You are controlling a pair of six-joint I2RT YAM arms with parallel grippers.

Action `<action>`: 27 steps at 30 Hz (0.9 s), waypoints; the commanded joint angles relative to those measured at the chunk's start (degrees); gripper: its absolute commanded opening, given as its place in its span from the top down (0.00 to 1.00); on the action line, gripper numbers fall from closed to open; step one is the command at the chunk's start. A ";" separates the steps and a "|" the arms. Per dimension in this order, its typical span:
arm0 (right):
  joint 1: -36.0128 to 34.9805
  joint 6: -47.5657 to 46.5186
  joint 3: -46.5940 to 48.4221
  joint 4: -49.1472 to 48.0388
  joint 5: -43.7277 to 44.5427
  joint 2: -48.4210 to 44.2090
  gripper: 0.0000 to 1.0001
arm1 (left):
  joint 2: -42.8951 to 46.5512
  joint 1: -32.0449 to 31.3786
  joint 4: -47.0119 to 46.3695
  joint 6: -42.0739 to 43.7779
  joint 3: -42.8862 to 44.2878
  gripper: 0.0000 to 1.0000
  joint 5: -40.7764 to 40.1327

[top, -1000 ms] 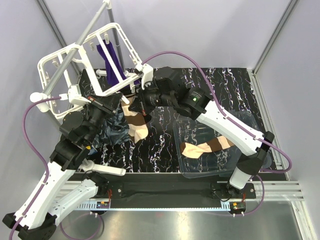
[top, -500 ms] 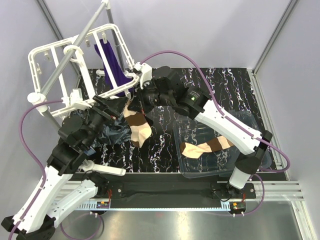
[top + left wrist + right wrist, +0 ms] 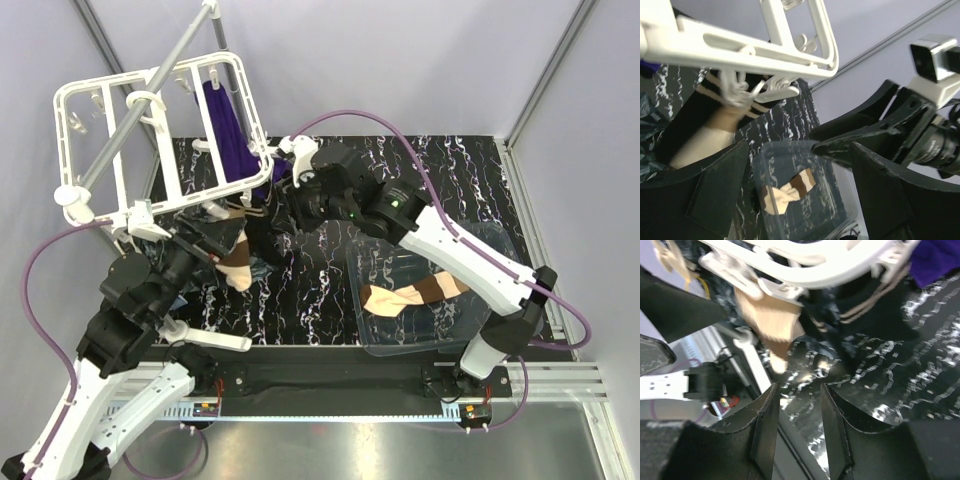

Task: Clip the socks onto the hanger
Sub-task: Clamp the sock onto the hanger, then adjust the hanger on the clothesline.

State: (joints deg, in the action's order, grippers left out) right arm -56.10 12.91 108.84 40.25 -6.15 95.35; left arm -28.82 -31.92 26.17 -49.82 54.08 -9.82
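Observation:
The white hanger [image 3: 120, 190] hangs tilted from the grey pole, and a purple sock [image 3: 226, 125] dangles from its far side. A beige sock with a dark striped cuff [image 3: 237, 268] hangs from a clip [image 3: 746, 93] on the near edge; the same sock [image 3: 697, 147] [image 3: 771, 322] shows in both wrist views. My left gripper [image 3: 214, 238] [image 3: 800, 200] is open just below the frame and holds nothing. My right gripper [image 3: 272, 208] [image 3: 799, 425] is also open and empty, close beside the clipped sock. Another beige and brown sock [image 3: 415, 292] [image 3: 787, 187] lies in the bin.
A clear plastic bin [image 3: 500, 250] sits at the right on the black marbled table [image 3: 440, 170]. A dark crumpled cloth [image 3: 262, 262] lies under the hanger's near edge. The grey pole [image 3: 150, 110] slants up at the back left.
Both grippers have opened and let go. The hanger has swung up and back to the left, and the beige sock now hangs from its clip. The left arm has drawn back.

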 commanded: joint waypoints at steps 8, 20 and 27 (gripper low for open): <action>14.34 0.36 -4.85 -5.07 -0.60 -6.41 0.55 | 3.15 -0.16 12.48 1.31 5.06 0.21 2.97; 18.30 1.42 1.38 -18.34 -5.98 8.87 0.45 | 5.53 -0.16 12.85 1.13 5.16 0.31 2.27; 18.39 2.74 1.11 -27.41 -7.29 16.00 0.27 | 3.16 -0.25 11.88 3.07 1.64 0.25 -0.36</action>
State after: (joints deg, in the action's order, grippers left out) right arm -38.11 15.00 108.31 20.84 -11.77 110.17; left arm -24.08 -31.92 40.18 -48.38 56.88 -8.36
